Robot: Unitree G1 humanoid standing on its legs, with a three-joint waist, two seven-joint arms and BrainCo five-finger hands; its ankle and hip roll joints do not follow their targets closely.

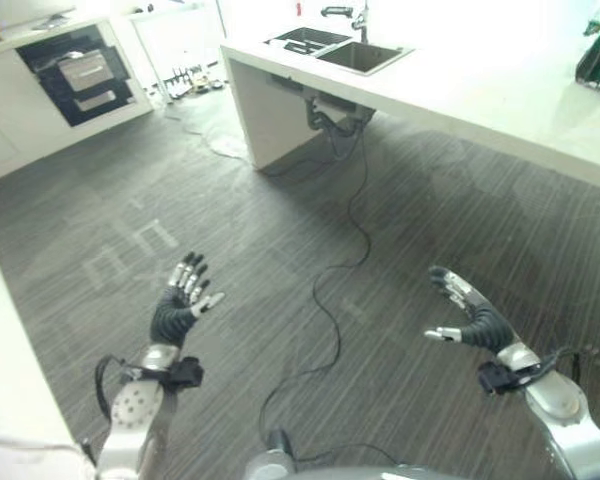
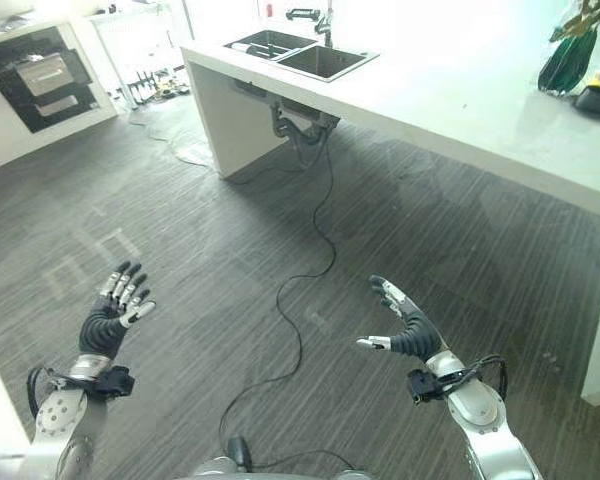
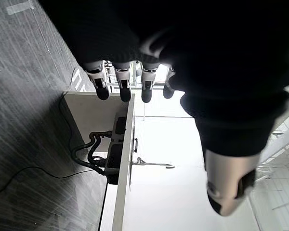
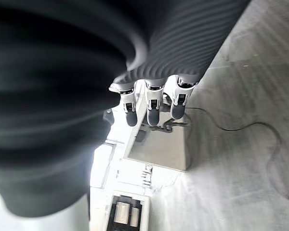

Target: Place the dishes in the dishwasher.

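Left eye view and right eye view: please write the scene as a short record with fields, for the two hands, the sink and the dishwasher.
left hand: open, fingers straight, holds nothing, above the floor
right hand: open, holds nothing, above the floor
sink: double basin at the far end of the white counter, with a tap
dishwasher: dark built-in appliance in the far left cabinets, drawer pulled out; whether it is the dishwasher, cannot tell
dishes: none identifiable
floor: dark, striped

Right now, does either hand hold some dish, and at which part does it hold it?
Nothing is held. The left hand and the right hand are both open, fingers spread, in the air above the dark floor.
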